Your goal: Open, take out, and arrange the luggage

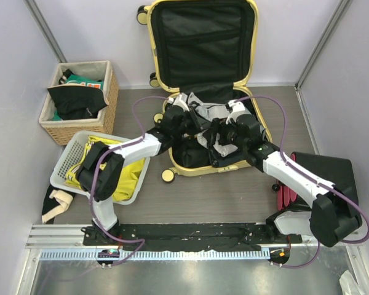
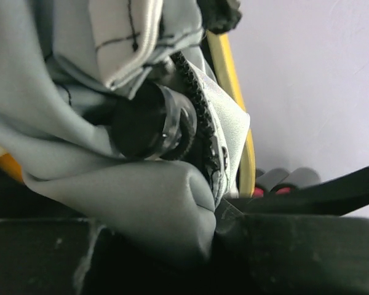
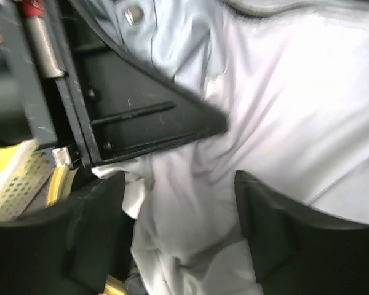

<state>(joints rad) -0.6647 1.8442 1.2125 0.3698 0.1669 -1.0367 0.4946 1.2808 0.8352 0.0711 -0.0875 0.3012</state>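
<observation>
The luggage (image 1: 194,170) is lying open at the far centre, its lid (image 1: 203,46) standing upright. The right gripper (image 3: 181,227) is inside it, straddling a pale garment (image 3: 283,110) with fingers spread, probably to lift it out. The left gripper (image 1: 184,120) is buried in the same garment and has a grip on it.
</observation>
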